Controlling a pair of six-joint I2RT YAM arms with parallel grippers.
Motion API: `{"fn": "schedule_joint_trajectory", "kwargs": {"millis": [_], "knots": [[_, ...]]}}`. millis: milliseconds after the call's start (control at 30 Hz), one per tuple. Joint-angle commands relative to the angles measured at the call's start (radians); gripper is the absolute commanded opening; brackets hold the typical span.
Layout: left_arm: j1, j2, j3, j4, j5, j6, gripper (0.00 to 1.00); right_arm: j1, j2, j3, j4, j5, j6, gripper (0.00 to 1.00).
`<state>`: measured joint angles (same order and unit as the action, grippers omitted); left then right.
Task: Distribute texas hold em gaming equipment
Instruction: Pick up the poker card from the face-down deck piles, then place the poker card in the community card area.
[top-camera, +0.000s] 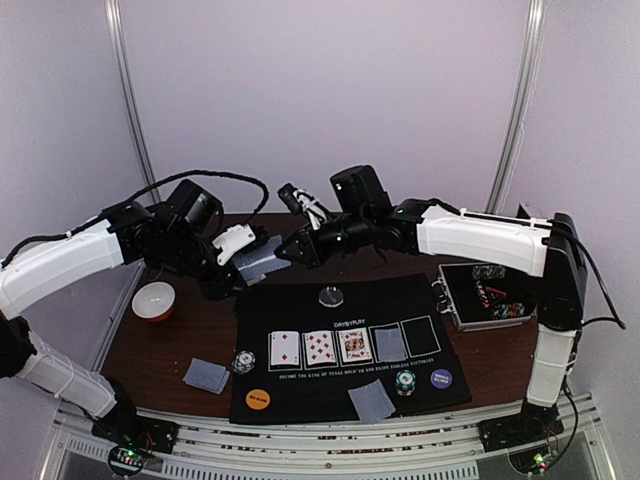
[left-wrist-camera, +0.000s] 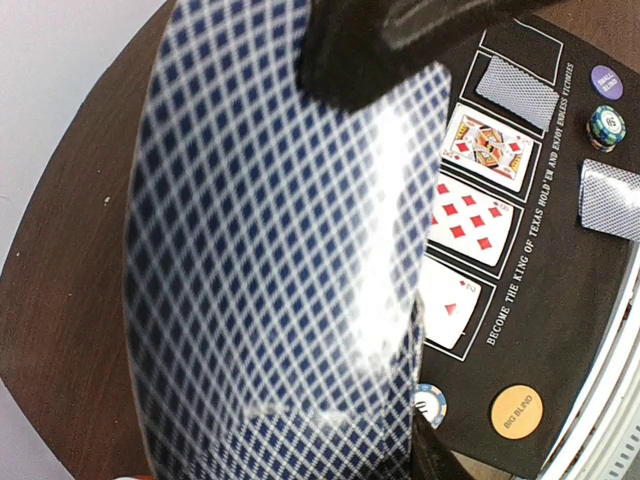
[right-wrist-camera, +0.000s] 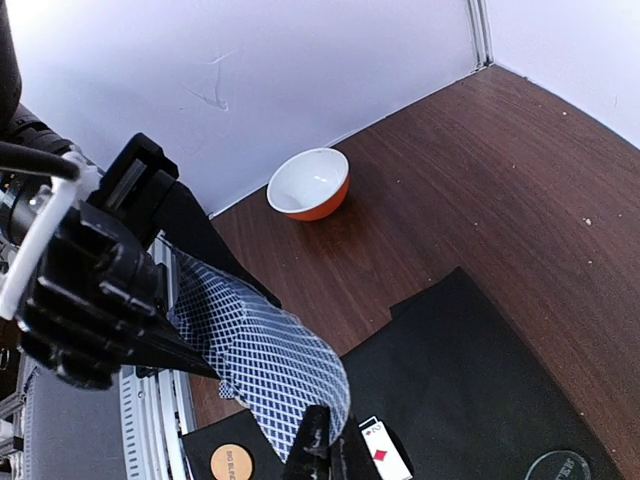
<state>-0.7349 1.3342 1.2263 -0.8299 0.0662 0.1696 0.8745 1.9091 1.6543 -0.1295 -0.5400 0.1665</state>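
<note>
My left gripper (top-camera: 245, 263) is shut on a stack of blue-backed playing cards (top-camera: 258, 258), held above the table behind the mat. The right gripper (top-camera: 292, 250) is shut on the edge of the top card (right-wrist-camera: 262, 352), which bows upward between the two grippers. In the left wrist view the card backs (left-wrist-camera: 270, 260) fill most of the frame. Three face-up cards (top-camera: 319, 346) and one face-down card (top-camera: 389, 344) lie in the mat's outlines. Also on or by the mat are an orange disc (top-camera: 259, 398), a purple disc (top-camera: 440, 378), a clear dealer disc (top-camera: 330, 296) and chip stacks (top-camera: 243, 361) (top-camera: 405, 383).
Face-down cards lie at the mat's left (top-camera: 207, 375) and at its front edge (top-camera: 371, 400). An orange bowl (top-camera: 154, 300) stands at the table's left. The silver case (top-camera: 485, 295) lies open at the right. The black mat (top-camera: 300, 310) covers the middle.
</note>
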Motion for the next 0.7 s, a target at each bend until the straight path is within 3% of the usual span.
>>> {"fn": "schedule_joint_trajectory", "kwargs": {"millis": [0,200,433,567,667], "knots": [[0.001,-0.024,0.001,0.049,-0.002,-0.001,0.41,-0.021,-0.096,0.007,-0.112,0.019,-0.102,0.00],[0.000,-0.030,-0.001,0.049,-0.008,0.001,0.41,-0.085,-0.226,0.032,-0.446,0.105,-0.391,0.00],[0.001,-0.027,-0.003,0.054,-0.011,0.001,0.41,-0.110,-0.403,-0.122,-0.873,0.452,-0.825,0.00],[0.001,-0.018,0.002,0.052,-0.007,0.000,0.41,-0.115,-0.400,-0.226,-1.038,0.679,-0.888,0.00],[0.001,-0.019,-0.001,0.053,-0.008,0.000,0.41,-0.124,-0.360,-0.279,-1.105,0.756,-0.891,0.00]]}}
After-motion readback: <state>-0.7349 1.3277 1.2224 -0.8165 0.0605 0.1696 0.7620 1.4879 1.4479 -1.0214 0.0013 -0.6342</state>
